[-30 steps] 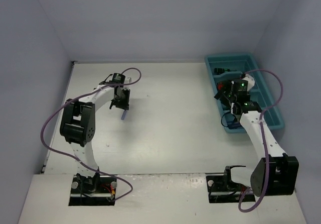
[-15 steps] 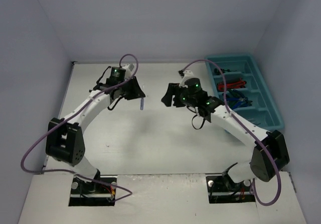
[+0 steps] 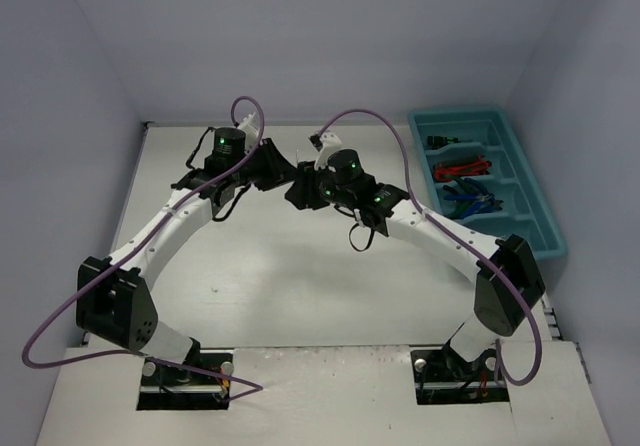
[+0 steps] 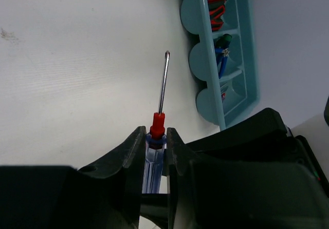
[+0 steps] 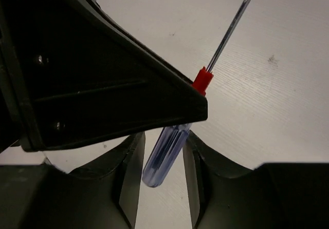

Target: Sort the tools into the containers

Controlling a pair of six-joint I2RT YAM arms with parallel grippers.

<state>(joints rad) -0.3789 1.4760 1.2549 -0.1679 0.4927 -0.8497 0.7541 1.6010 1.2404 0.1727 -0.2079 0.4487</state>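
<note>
My left gripper [image 4: 156,140] is shut on a screwdriver [image 4: 153,162] with a clear blue handle, a red collar and a thin steel shaft, held above the table. My right gripper [image 5: 164,140] is open, with its jaws on either side of the handle's free end [image 5: 162,159] and a gap on both sides. In the top view both grippers, left [image 3: 285,173] and right [image 3: 302,190], meet over the table's middle back, hiding the screwdriver. The teal tray [image 3: 530,221] at the far right holds red [image 3: 460,169], blue [image 3: 470,198] and dark [image 3: 445,143] tools.
The tray also shows in the left wrist view [image 4: 248,59], with red, green and blue handles in its compartments. The left gripper's black body [image 5: 103,85] fills the upper left of the right wrist view. Grey walls stand on three sides.
</note>
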